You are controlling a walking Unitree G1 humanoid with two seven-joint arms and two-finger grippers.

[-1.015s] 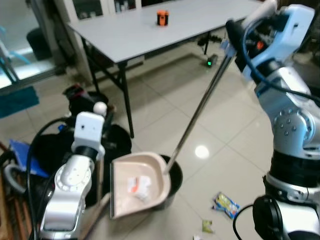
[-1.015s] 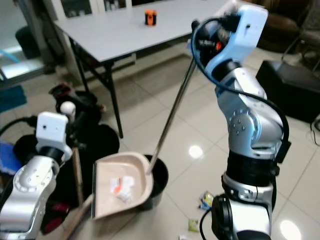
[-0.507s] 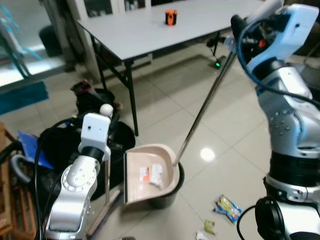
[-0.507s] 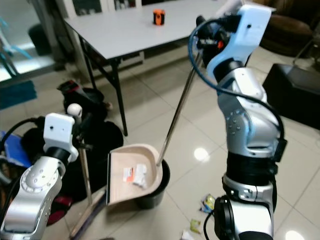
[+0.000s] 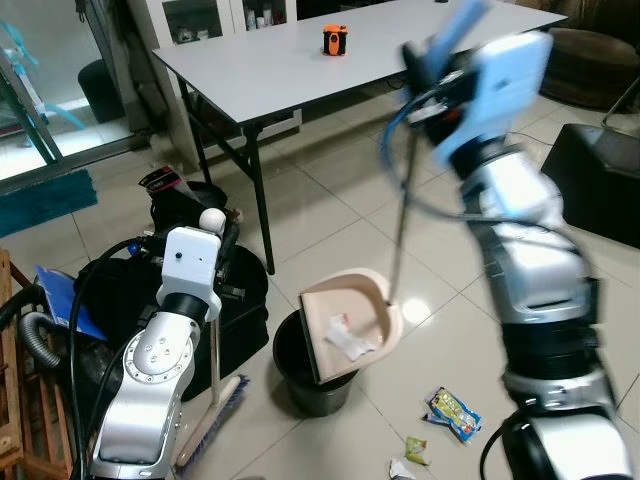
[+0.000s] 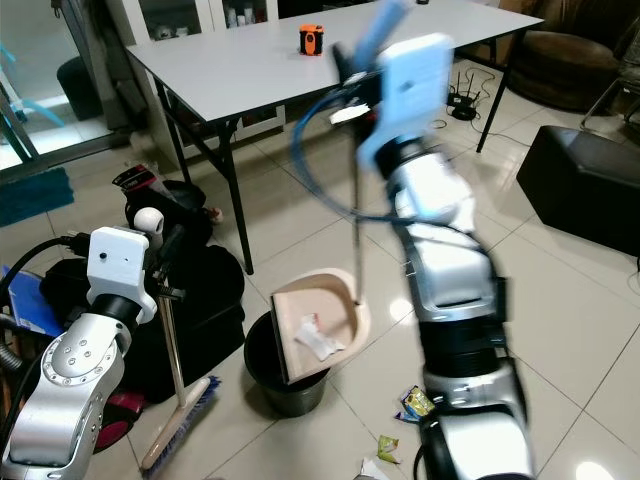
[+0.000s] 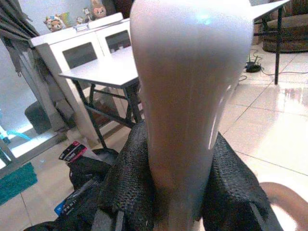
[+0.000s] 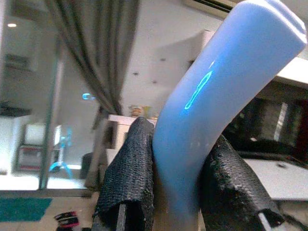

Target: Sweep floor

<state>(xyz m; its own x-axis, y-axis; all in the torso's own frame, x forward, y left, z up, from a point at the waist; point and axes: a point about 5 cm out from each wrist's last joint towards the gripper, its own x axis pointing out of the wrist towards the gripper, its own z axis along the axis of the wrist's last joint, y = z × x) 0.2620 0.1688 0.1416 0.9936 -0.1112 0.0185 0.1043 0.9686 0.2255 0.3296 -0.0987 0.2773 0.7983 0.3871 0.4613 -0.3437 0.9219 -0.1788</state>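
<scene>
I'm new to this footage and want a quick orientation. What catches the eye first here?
The beige dustpan, tilted over the black bin at mid-floor with paper scraps inside, hangs from a long handle gripped by the right claw. The left claw holds the broom upright beside the bin; wrappers lie on the tiles.

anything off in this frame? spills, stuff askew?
Litter lies on the tiles beside the black bin: a colourful wrapper and small scraps, unswept. The dustpan is tipped steeply over the bin with papers clinging inside. The right arm is motion-blurred. Nothing looks damaged.
</scene>
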